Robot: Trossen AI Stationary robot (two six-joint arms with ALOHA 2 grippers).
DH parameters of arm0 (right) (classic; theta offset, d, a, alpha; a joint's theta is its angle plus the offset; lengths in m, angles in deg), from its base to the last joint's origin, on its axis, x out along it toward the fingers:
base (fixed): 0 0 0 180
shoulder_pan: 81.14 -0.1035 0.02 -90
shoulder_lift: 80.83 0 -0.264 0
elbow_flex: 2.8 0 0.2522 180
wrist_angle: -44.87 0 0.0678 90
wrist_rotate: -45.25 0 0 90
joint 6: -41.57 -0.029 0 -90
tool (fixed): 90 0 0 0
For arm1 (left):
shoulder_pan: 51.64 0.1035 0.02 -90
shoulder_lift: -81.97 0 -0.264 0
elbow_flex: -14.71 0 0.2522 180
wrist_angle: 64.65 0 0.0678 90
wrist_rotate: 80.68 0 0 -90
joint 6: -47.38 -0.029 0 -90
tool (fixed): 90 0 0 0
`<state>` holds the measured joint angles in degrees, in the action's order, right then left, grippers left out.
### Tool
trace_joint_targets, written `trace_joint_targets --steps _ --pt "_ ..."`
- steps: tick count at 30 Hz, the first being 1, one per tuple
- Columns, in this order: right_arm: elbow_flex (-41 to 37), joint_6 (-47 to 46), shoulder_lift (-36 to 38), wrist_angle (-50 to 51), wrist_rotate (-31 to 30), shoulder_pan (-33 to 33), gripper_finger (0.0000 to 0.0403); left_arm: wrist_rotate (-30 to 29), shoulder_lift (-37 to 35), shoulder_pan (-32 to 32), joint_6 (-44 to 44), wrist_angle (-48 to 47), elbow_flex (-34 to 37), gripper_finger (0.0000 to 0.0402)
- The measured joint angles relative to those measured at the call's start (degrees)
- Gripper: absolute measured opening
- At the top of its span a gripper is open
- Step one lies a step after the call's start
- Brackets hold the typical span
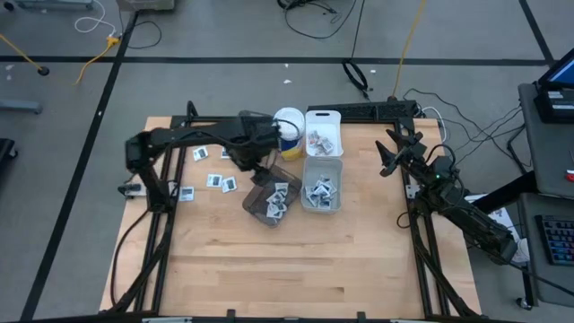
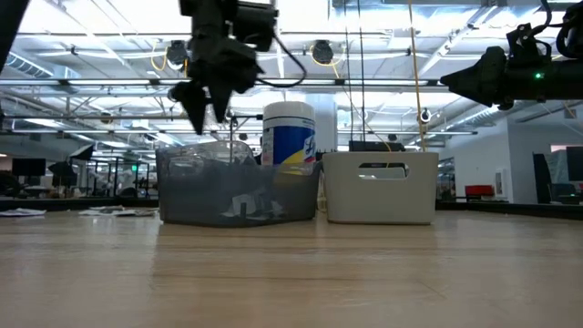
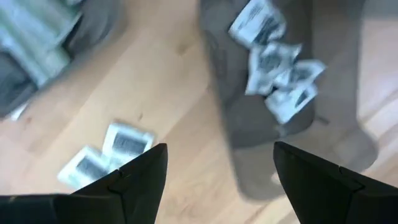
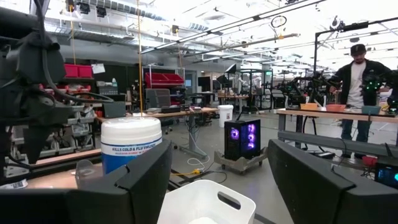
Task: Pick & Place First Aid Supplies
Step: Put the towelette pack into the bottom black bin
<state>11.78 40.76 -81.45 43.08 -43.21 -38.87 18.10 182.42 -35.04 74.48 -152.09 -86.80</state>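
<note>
The first aid supplies are small white packets with dark print. Several lie in the tilted smoky bin (image 1: 272, 199) (image 3: 273, 68), and a few loose packets (image 1: 218, 181) (image 3: 106, 155) lie flat on the table left of it. More fill the clear bin (image 1: 321, 186) and the white bin (image 1: 323, 133). My left gripper (image 1: 254, 166) (image 3: 221, 174) (image 2: 205, 100) hangs open and pointing down, high above the table by the smoky bin's far left corner, with nothing between its fingers. My right gripper (image 1: 392, 152) (image 4: 217, 180) waits open and raised at the table's right edge.
A white canister (image 1: 287, 128) (image 2: 289, 137) with a blue and yellow label stands behind the bins. More loose packets (image 1: 199, 154) lie at the far left. The near half of the wooden table (image 1: 296, 269) is bare. A person (image 4: 360, 74) stands far off in the room.
</note>
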Motion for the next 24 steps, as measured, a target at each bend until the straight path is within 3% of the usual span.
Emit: trace_joint_targets --steps 15,24 --pt "0.0 0.0 0.0 0.0 0.0 0.0 0.0263 -4.1 -16.3 6.7 -1.5 0.2 18.9 0.0298" --pt "0.0 0.0 0.0 0.0 0.0 0.0 0.0263 -4.3 -17.1 7.2 -2.9 5.4 27.0 0.0299"
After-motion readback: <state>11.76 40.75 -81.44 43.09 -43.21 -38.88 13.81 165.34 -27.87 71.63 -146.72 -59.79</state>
